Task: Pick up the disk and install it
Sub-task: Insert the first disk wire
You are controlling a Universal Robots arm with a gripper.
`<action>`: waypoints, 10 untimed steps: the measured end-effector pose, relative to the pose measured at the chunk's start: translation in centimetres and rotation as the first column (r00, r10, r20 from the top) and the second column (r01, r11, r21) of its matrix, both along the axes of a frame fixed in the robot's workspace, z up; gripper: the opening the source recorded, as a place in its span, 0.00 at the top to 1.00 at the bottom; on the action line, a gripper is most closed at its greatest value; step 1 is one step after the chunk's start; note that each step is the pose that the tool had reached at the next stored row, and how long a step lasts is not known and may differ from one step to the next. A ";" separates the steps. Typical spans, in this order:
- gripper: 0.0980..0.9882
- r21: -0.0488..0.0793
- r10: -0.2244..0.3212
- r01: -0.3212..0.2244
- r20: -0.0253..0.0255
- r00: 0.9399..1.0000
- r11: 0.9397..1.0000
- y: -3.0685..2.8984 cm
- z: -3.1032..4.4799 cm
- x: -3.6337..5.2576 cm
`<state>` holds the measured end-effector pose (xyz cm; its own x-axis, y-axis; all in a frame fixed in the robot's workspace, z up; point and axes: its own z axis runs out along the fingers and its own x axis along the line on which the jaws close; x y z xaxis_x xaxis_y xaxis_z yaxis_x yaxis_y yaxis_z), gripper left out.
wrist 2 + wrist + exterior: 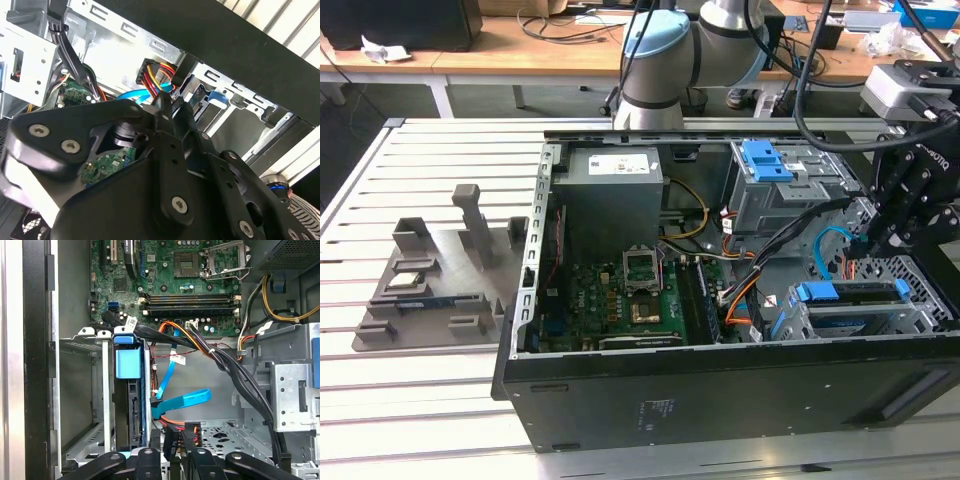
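Note:
The disk (850, 297), edged by its blue carrier bracket, sits in the drive cage at the front corner of the open computer case on the exterior view's right. In the first wrist view the disk (134, 410) stands on edge in the cage, with its blue tab at one end. My gripper (876, 242) hangs just above and behind that cage. In both wrist views its fingers (187, 442) are part open around a black power connector (170, 439) with orange and red wires, just beside the disk. A loose blue data cable (180, 402) lies next to it.
Inside the case (720, 400) are the grey power-supply box (615, 170), the green motherboard (630, 300), a blue latch (765, 160) on the upper bay and bundles of black and coloured cables (235, 370). A grey fixture plate (430, 285) lies on the slatted table at the exterior view's left.

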<state>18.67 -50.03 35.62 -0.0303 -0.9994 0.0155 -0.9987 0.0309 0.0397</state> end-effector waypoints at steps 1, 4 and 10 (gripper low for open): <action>0.79 0.000 0.000 0.000 0.000 1.000 1.000 0.00 0.00 0.00; 0.92 0.000 0.000 0.000 0.000 1.000 1.000 0.00 -0.01 0.00; 0.92 -0.003 0.000 0.000 0.000 1.000 1.000 -0.90 -0.02 -0.02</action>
